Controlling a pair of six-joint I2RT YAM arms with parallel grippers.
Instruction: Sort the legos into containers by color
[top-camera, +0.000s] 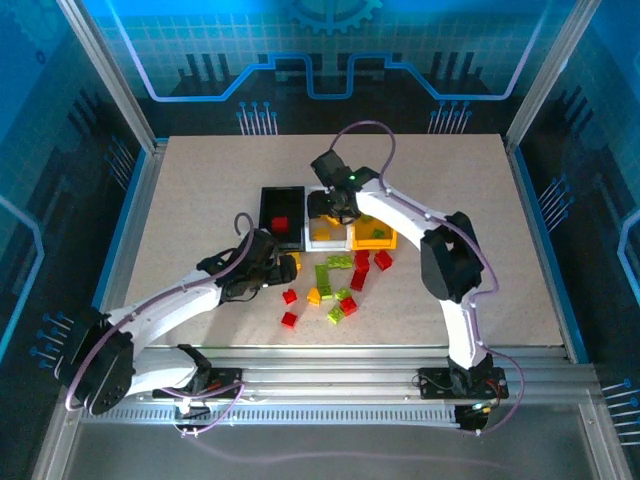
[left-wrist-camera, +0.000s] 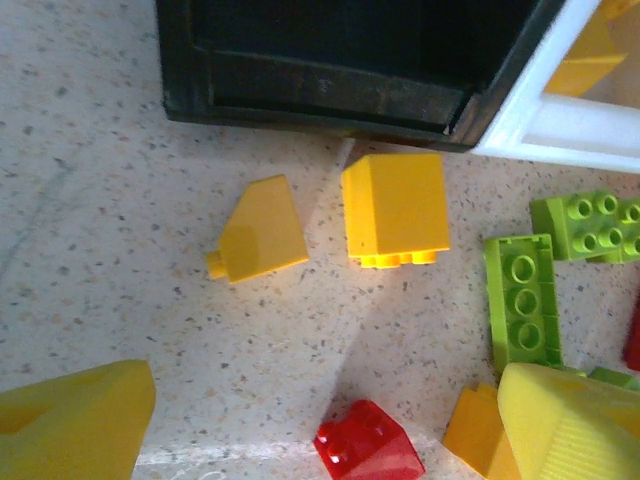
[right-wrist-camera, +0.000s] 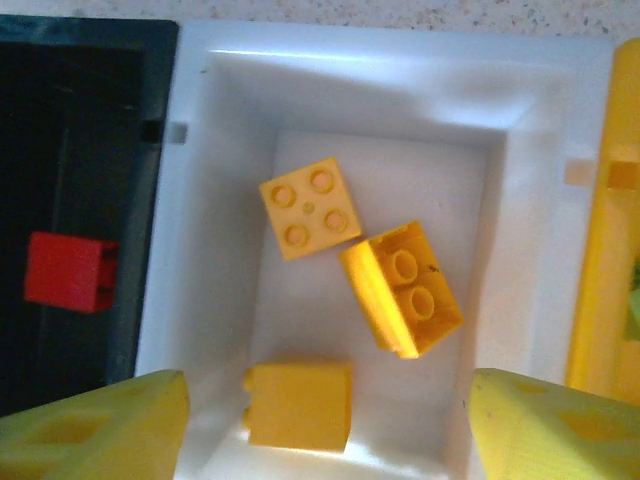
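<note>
My right gripper (right-wrist-camera: 325, 425) hangs over the white bin (right-wrist-camera: 190, 200), jaws apart and clamping nothing; both yellow fingertips (right-wrist-camera: 95, 425) show at the bottom edge of the wrist view. Three yellow-orange bricks lie on the floor of that bin: a square four-stud brick (right-wrist-camera: 309, 207) toward 11 o'clock, a tilted brick (right-wrist-camera: 403, 288) just beside it toward 4 o'clock, and a third brick (right-wrist-camera: 300, 405) at 6 o'clock, apart from the others. The black bin (right-wrist-camera: 70, 130) adjoins at 9 o'clock and holds one red brick (right-wrist-camera: 68, 271); the yellow bin (right-wrist-camera: 600, 270) adjoins at 3 o'clock. In the top view the three bins stand in a row at mid-worktop (top-camera: 200, 200). My left gripper (left-wrist-camera: 320, 420) hovers low over the worktop at 6 o'clock of the black bin, jaws apart and empty. Between its fingertips (left-wrist-camera: 75, 425) and the bin wall lie a yellow-orange sloped piece (left-wrist-camera: 258, 230) and a yellow-orange block (left-wrist-camera: 395, 208), near each other but not touching. A red sloped piece (left-wrist-camera: 368, 443) lies at 6 o'clock; a lime green upside-down brick (left-wrist-camera: 523, 300) and a lime green stud plate (left-wrist-camera: 590, 222) lie at 3 o'clock. The loose pile (top-camera: 335, 285) of red, green and yellow-orange legos sits at 6 o'clock of the bins.
</note>
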